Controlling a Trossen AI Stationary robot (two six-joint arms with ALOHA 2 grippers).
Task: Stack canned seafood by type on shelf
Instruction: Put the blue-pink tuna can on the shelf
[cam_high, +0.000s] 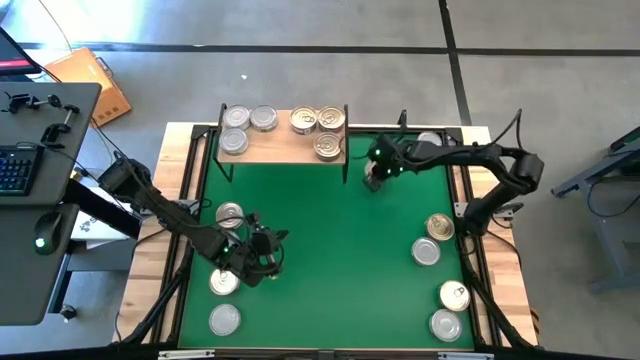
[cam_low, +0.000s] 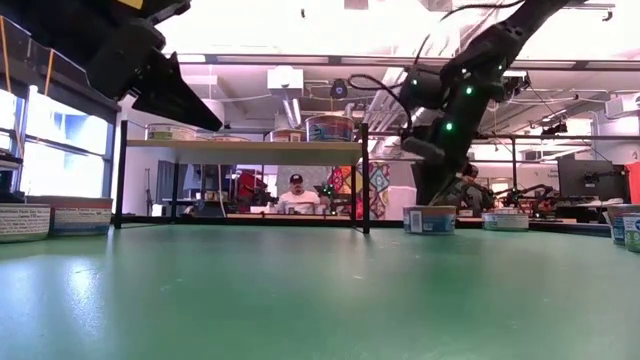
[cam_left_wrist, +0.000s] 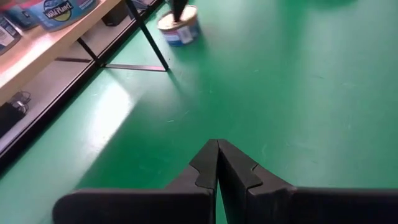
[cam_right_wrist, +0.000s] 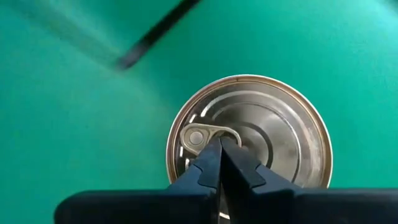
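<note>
1. My right gripper (cam_right_wrist: 219, 146) is pinched shut, empty, its tips directly over a gold pull-tab can (cam_right_wrist: 249, 134) standing on the green mat (cam_high: 330, 250).
2. The shelf (cam_high: 285, 148) stands just beside that can, silver tins one end, gold the other.
3. My left gripper (cam_left_wrist: 217, 163) is closed, empty and well away: this pick belongs to the right arm.
</note>
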